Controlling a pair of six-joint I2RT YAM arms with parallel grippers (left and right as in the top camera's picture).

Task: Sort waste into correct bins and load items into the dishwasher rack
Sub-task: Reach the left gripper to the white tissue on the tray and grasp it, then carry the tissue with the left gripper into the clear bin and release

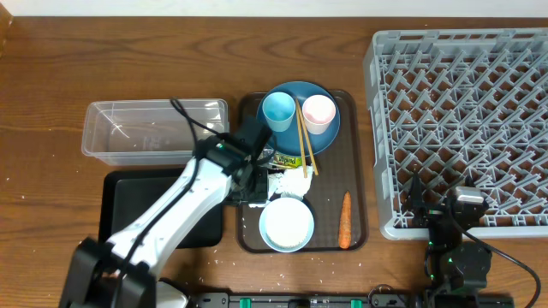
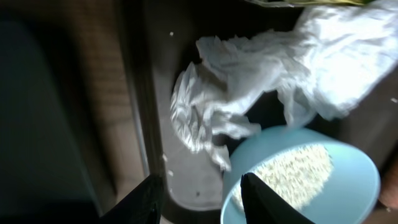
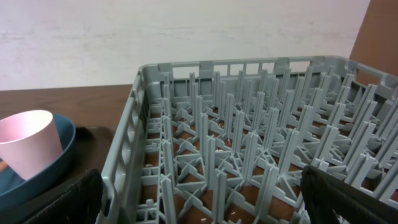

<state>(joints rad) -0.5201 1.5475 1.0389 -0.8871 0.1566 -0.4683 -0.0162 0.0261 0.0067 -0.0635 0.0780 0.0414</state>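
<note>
Just beyond the pale bowl (image 1: 287,224), which holds white rice (image 2: 298,171), the crumpled white tissue (image 1: 288,182) lies on the brown serving tray (image 1: 338,162), touching the yellow-green wrapper (image 1: 287,160). The left gripper (image 2: 199,180) hangs over the tissue's left edge with its fingers apart and nothing between them. Its arm stretches diagonally from the near-left corner across the black tray (image 1: 120,201). The carrot (image 1: 345,220) lies right of the bowl. The dark blue plate (image 1: 300,128) carries the blue cup (image 1: 278,111), the pink cup (image 1: 318,113) and the chopsticks (image 1: 306,137). The clear tub (image 1: 154,128) sits behind the black tray. The right gripper (image 3: 200,174) is held up above the grey rack's near edge, fingers wide apart.
</note>
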